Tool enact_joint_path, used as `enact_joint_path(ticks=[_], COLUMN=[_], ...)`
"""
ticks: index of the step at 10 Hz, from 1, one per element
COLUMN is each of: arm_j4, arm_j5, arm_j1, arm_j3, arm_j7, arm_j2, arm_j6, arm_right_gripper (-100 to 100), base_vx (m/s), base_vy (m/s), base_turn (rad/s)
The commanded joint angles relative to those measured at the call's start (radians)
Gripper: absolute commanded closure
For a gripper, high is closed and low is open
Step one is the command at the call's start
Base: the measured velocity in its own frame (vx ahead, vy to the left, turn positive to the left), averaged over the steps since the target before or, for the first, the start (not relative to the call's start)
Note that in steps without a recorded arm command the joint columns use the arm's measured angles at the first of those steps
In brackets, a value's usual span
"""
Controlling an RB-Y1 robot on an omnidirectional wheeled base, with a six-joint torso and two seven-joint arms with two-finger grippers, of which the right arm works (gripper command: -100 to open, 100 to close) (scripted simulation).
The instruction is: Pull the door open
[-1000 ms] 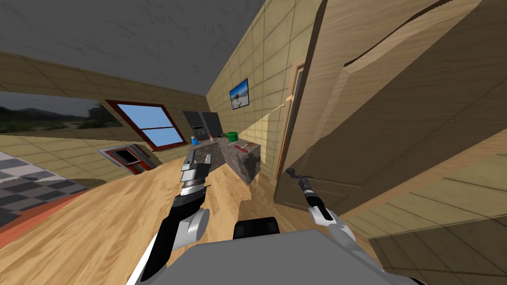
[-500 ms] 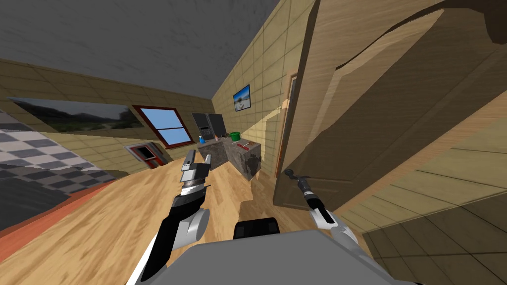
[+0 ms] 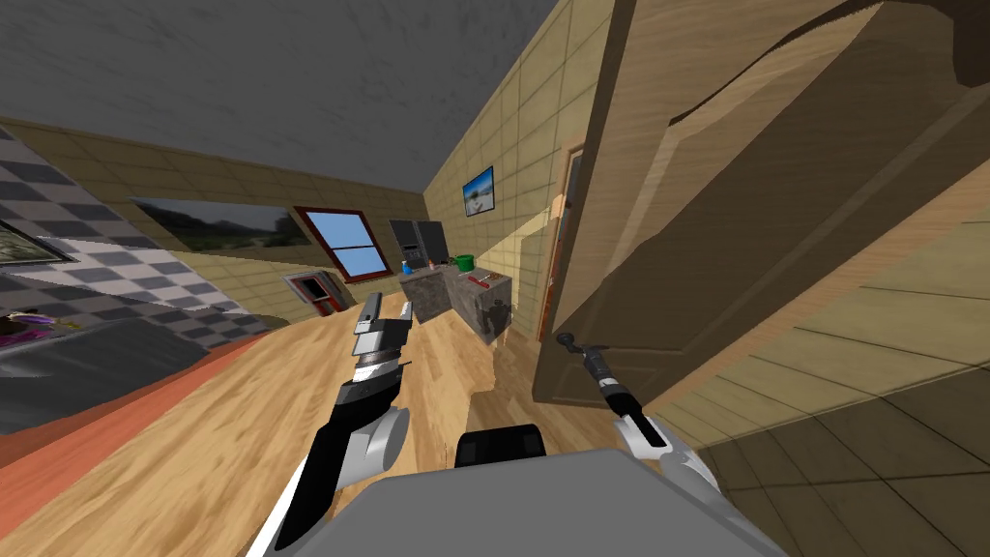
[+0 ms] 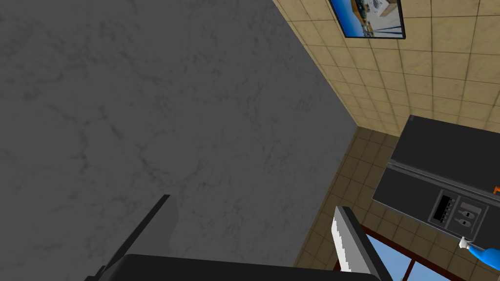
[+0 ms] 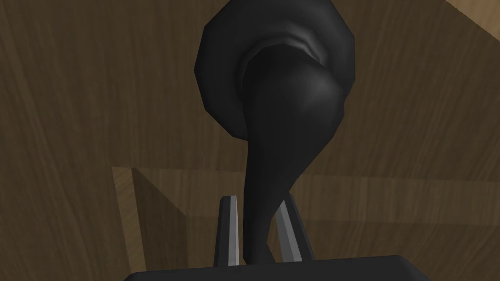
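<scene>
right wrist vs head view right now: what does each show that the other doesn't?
Right wrist: a close-up of the grip. The right gripper is shut on the black lever handle, its fingers pressing the sides. The round base plate sits behind.
Head: the left gripper, fingers open, is raised over the wood floor away from the door. The door looks partly swung off its frame. A counter with a green bowl stands by the wall.
Both: the right gripper at the lever handle on the brown wooden door.

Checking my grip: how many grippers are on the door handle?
1: the right gripper, shut on the dark handle of the door. The left gripper is open, away from it.
</scene>
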Motion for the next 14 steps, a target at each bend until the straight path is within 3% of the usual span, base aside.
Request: enact_joint_path(ticks=[1,4,5,6,8,9,14], arm_j4=[-0.012,-0.024,-0.023,-0.014,-0.007,-0.007,0.014], arm_j5=[0.011,0.020,0.014,0.016,0.018,0.018,0.023], arm_j1=[0.013,0.032,0.032,0.054,0.080,0.080,0.164], arm_j3=[0.027,0.051,0.038,0.047,0.056,0.056,0.084], arm_j7=[-0.018,-0.043,-0.037,-0.052,-0.068,-0.068,-0.119], arm_j2=[-0.003,-0.020,-0.022,-0.034,-0.050,-0.050,-0.101], arm_j6=[-0.023,-0.046,-0.026,-0.061,-0.105,-0.105,-0.244], arm_right_gripper=[100,100,100,100,100,100,100], base_vx=[-0.223,-0.172,-0.071,-0.047,-0.073,-0.047,-0.084], base_vy=[-0.050,-0.066,-0.043,-0.014,-0.017,-0.011,-0.023], base_turn=[0.084,0.076,0.011,0.059,0.078,0.016,0.080])
